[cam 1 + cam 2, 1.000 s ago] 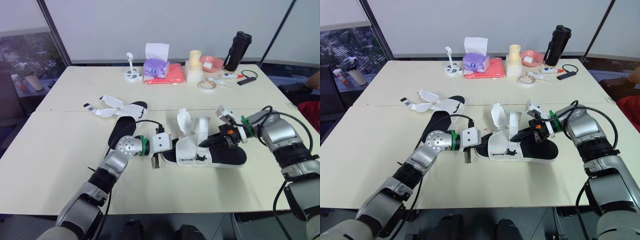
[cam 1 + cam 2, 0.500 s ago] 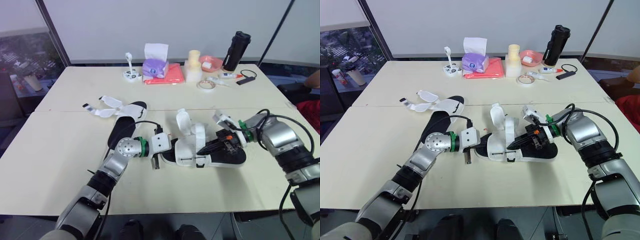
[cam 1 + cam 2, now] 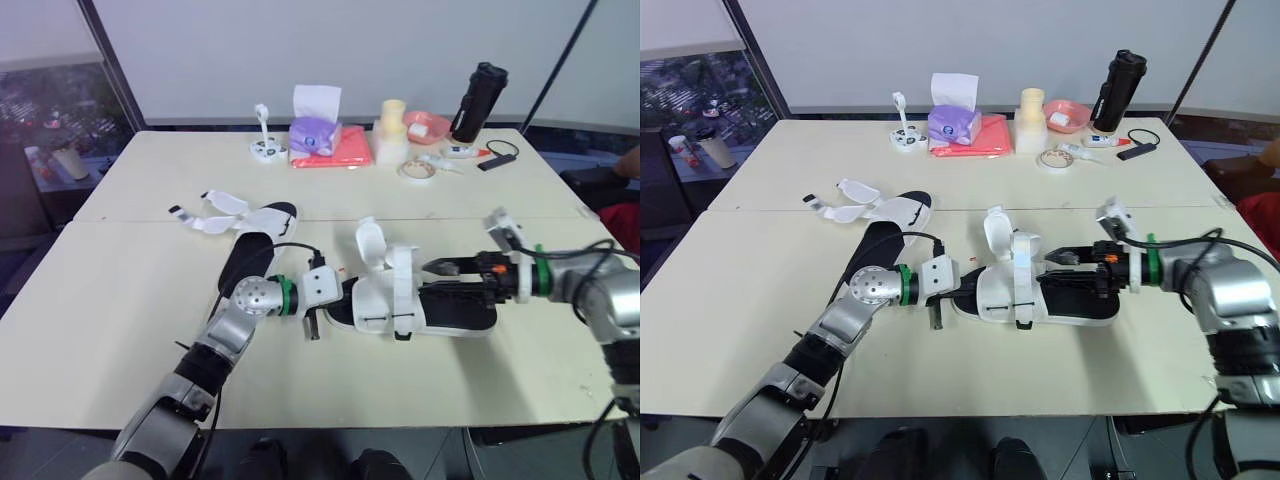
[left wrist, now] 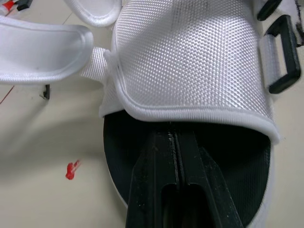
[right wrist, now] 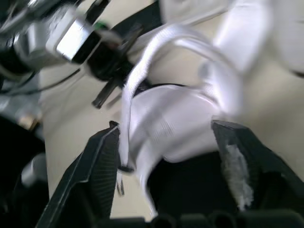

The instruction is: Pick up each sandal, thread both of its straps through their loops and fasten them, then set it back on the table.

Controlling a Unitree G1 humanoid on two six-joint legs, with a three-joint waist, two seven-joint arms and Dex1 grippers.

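Rests the left jaws, pressed together, on the black insole [image 4: 116, 156] at the toe of the near sandal [image 3: 440, 310], under its front strap [image 4: 190, 61], probably to steady it flat on the surface [image 3: 100, 300]. Holds the right jaws spread over the heel end, facing the raised straps [image 3: 370, 240] (neither fastened yet), seemingly ready to take one. Has the second sandal [image 3: 262, 218] lying farther back, straps loose.
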